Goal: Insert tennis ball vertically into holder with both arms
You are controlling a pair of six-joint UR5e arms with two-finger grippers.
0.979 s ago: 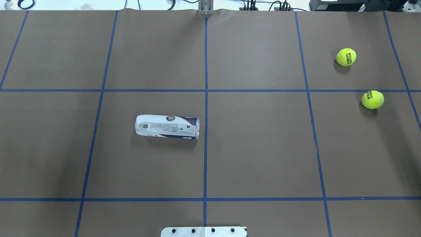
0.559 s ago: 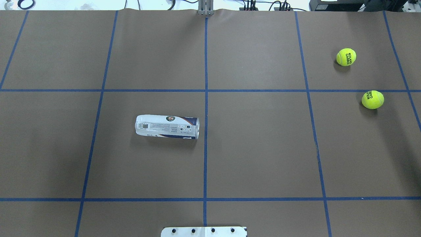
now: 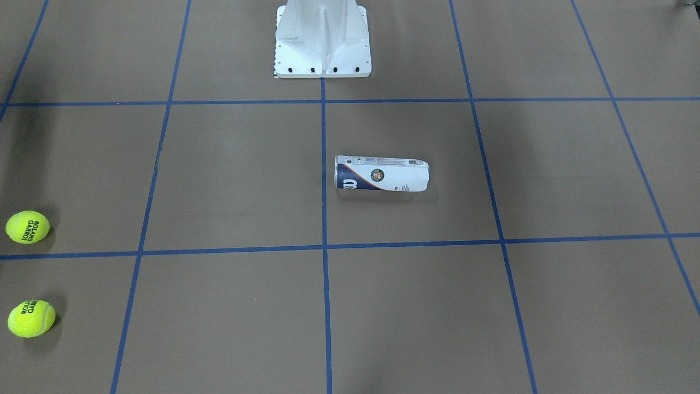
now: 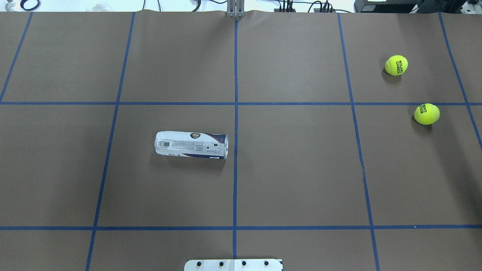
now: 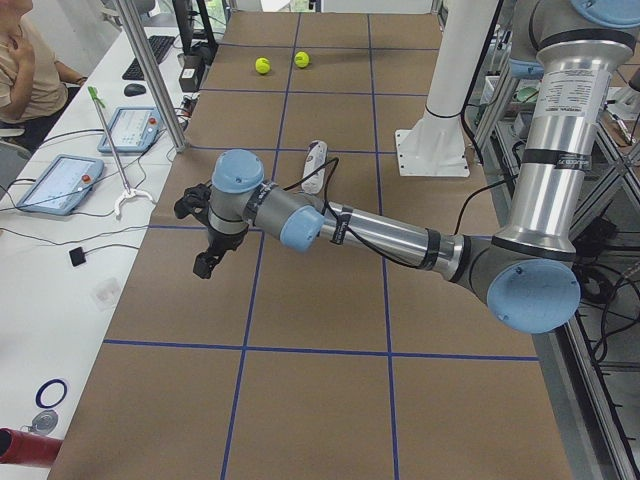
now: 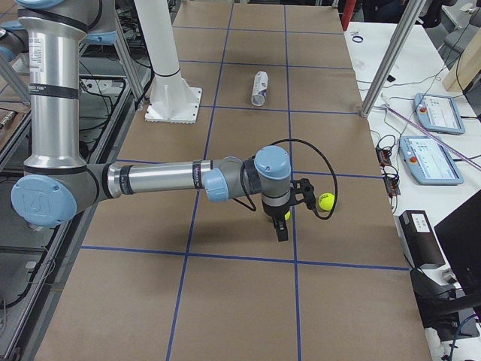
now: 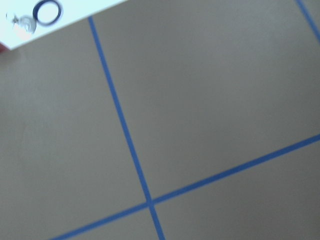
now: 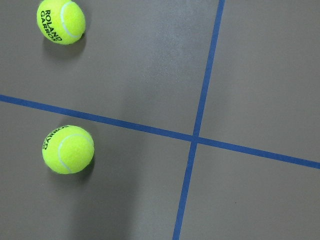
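Note:
The holder (image 4: 191,145) lies on its side left of the table's centre line, also seen in the front-facing view (image 3: 381,173). Two yellow tennis balls (image 4: 396,65) (image 4: 426,113) rest on the far right, and both show in the right wrist view (image 8: 61,21) (image 8: 67,149). The left gripper (image 5: 205,262) hangs over the table's left end, far from the holder. The right gripper (image 6: 282,229) hovers close beside the balls, half hiding one. Both grippers show only in the side views, and both are open.
The white pedestal base (image 3: 322,38) stands at the robot's edge. Blue tape lines grid the brown table (image 4: 293,169). Beyond the far edge are a desk with tablets (image 5: 60,185), a metal post (image 6: 387,60) and a seated person (image 5: 25,60).

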